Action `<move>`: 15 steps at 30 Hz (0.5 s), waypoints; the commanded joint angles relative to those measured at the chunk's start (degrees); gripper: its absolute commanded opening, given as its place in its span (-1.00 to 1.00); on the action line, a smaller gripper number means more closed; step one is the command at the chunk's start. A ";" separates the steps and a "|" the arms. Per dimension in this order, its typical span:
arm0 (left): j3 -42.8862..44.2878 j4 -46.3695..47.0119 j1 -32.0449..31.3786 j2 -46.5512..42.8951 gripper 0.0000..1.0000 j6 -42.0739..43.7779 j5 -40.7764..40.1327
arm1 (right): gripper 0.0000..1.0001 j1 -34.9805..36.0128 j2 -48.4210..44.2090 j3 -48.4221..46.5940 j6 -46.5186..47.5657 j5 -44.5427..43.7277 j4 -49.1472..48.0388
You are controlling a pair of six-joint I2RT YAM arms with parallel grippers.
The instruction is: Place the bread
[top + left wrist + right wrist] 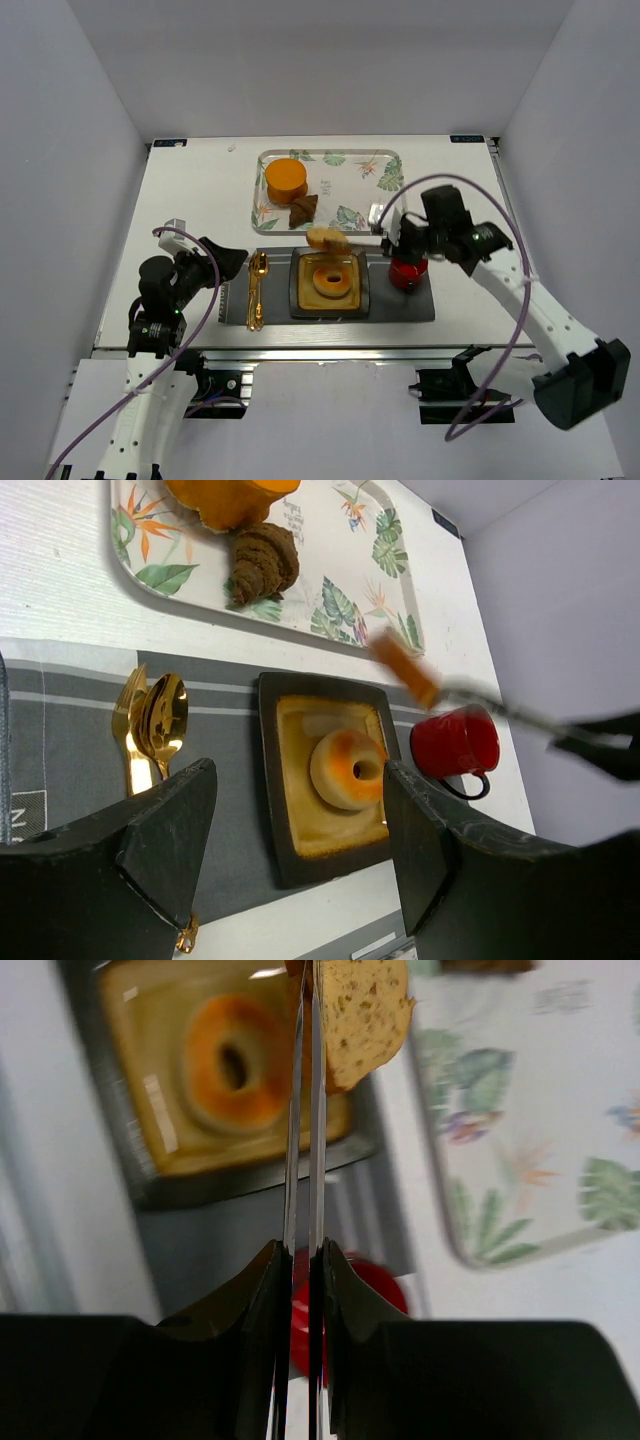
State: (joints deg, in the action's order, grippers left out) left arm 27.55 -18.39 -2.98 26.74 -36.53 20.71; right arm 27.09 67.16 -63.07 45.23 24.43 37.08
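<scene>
From above, the right gripper had the bread just left of it, over the doughnut plate's far rim. The link between them was thin and faint.

From the left wrist, the left gripper gaped wide, with the bread blurred on the tongs beyond.

From the right wrist, the right gripper pinched the tongs narrowly, and the bread was cropped at the top.

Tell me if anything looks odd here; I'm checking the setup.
Nothing spilled or damaged. Only the bread is off a surface, pinched in tongs held by the right gripper, above the far edge of the plate.
</scene>
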 commanded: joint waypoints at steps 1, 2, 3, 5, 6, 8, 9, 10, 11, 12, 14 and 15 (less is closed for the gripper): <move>-0.57 1.78 0.17 -0.46 0.54 -0.56 1.44 | -0.80 3.22 -5.09 5.57 0.03 2.04 4.49; -0.66 1.87 0.17 -0.55 0.54 -0.73 1.53 | -0.80 3.67 -7.19 8.11 -0.14 1.42 4.49; -0.83 2.04 0.17 -0.55 0.54 -0.82 1.53 | -0.80 4.02 -7.82 8.92 -0.41 1.15 4.58; -1.01 2.22 0.17 -0.81 0.54 -0.99 1.70 | -0.78 4.11 -8.88 10.41 -1.19 0.98 5.11; -1.01 2.39 0.17 -0.73 0.54 -1.08 1.79 | -0.77 4.11 -9.06 10.77 -1.20 1.15 5.28; -0.92 2.31 0.17 -0.90 0.54 -1.17 1.70 | -0.71 4.28 -9.50 11.39 -1.37 1.24 4.93; -0.83 1.96 0.17 -0.99 0.54 -1.17 1.70 | -0.67 4.37 -9.50 11.82 -1.29 1.24 4.93; -0.66 1.70 0.17 -1.08 0.54 -1.17 1.62 | -0.56 4.55 -9.41 11.91 -1.11 0.98 4.93; -0.57 1.52 0.17 -1.43 0.54 -1.17 1.53 | -0.50 4.64 -9.15 12.00 -1.11 0.98 4.93; -0.57 1.00 0.17 -1.69 0.54 -1.08 1.44 | -0.45 4.72 -9.15 12.09 -0.76 1.06 5.02; -0.39 0.47 0.17 -2.39 0.54 -1.17 1.09 | -0.28 4.99 -8.89 12.27 -0.50 1.33 5.28; -0.48 0.11 0.17 -2.66 0.54 -1.17 0.91 | -0.22 5.08 -8.80 12.53 -0.41 1.41 5.20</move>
State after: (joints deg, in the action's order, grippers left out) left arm 26.87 -17.63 -2.98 25.30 -37.54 21.65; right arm 31.66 58.87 -50.72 44.69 24.80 43.05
